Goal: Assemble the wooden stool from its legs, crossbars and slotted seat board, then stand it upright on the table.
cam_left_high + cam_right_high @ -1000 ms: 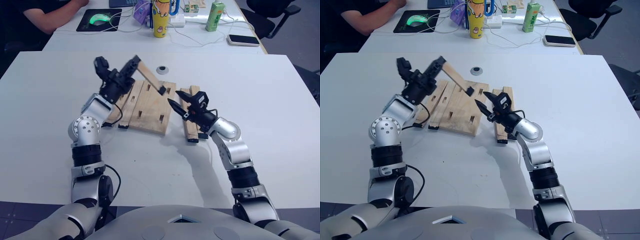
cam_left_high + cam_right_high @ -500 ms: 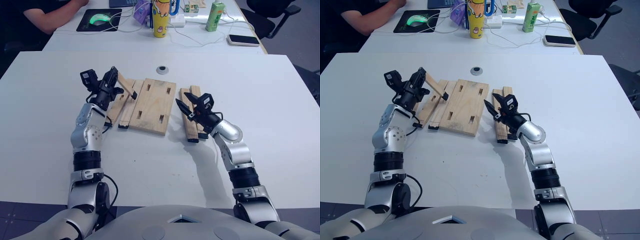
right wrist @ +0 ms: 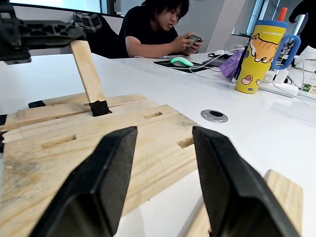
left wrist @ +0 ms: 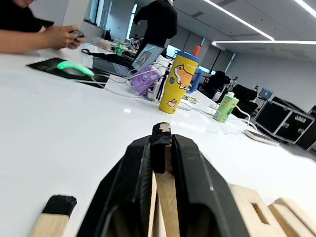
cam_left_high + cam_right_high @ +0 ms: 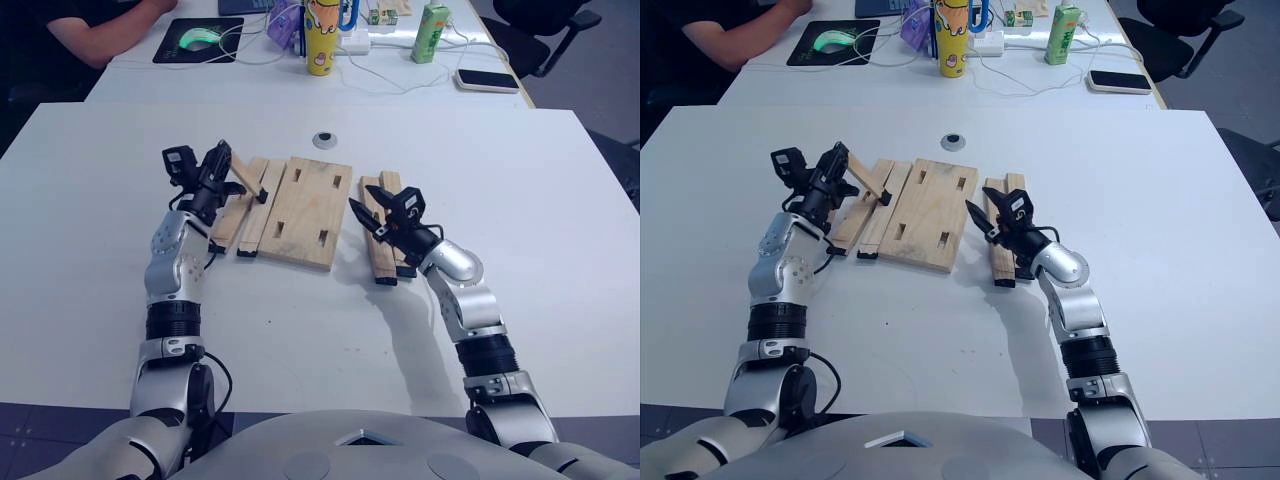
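The slotted seat board (image 5: 312, 208) lies flat in the middle of the white table (image 5: 520, 200). Two legs (image 5: 245, 208) lie along its left edge, and two more pieces (image 5: 384, 243) lie to its right. My left gripper (image 5: 222, 165) is shut on a short wooden piece (image 5: 248, 180) with a black end. It holds the piece tilted, black end down, over the left legs. The same piece (image 3: 86, 64) rises beyond the board in the right wrist view. My right gripper (image 5: 360, 200) is open, just off the board's right edge and above the right pieces.
A round grommet (image 5: 323, 139) sits in the table behind the board. On the far desk stand a yellow cup (image 5: 320, 40) and a green carton (image 5: 430, 32), beside a phone (image 5: 487, 79) and a mouse pad (image 5: 197, 40).
My left gripper has carried the wooden piece off the seat board, to the left and lower, over the left legs. My right gripper drew back slightly to the right.
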`<state>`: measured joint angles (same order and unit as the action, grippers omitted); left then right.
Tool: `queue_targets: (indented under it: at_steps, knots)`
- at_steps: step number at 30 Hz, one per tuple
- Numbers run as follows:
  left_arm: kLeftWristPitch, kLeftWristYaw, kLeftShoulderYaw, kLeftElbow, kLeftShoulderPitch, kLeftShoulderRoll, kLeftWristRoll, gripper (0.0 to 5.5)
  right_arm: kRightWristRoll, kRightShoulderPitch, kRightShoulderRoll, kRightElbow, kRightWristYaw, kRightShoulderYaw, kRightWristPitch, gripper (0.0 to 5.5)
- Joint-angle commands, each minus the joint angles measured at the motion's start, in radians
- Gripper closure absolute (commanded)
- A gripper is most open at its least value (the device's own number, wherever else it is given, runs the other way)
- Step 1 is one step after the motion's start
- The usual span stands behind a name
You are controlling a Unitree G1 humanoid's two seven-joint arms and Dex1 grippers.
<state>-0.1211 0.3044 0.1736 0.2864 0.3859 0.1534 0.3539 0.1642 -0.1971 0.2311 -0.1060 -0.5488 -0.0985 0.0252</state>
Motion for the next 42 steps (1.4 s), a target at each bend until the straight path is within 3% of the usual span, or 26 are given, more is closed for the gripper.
queue_targets:
  at_steps: [1,13,30,31,37,42]
  knots:
    - [-0.007,-0.039,-0.071,0.052,-0.037,-0.003,-0.108,5.03,-0.023,-0.003,0.002,0.019,0.003,-0.021,0.010,3.43]
    - [0.012,-0.060,-0.165,0.118,-0.074,0.018,-0.240,5.03,-0.047,-0.003,0.002,0.045,0.004,-0.050,0.023,3.43]
    - [0.117,-0.107,-0.169,0.082,-0.128,-0.019,-0.244,5.03,-0.056,-0.021,0.003,0.033,0.003,-0.063,0.019,3.43]
    - [0.125,-0.113,-0.170,0.075,-0.128,-0.018,-0.252,4.66,-0.054,-0.021,0.004,0.033,0.003,-0.062,0.020,3.43]
    - [0.176,-0.110,-0.159,0.019,-0.111,-0.019,-0.255,3.86,-0.054,-0.019,0.004,0.031,0.002,-0.069,0.015,3.43]
    - [0.214,-0.139,-0.118,-0.037,-0.106,-0.009,-0.250,3.51,-0.051,-0.019,-0.008,0.025,0.008,-0.071,0.012,3.43]
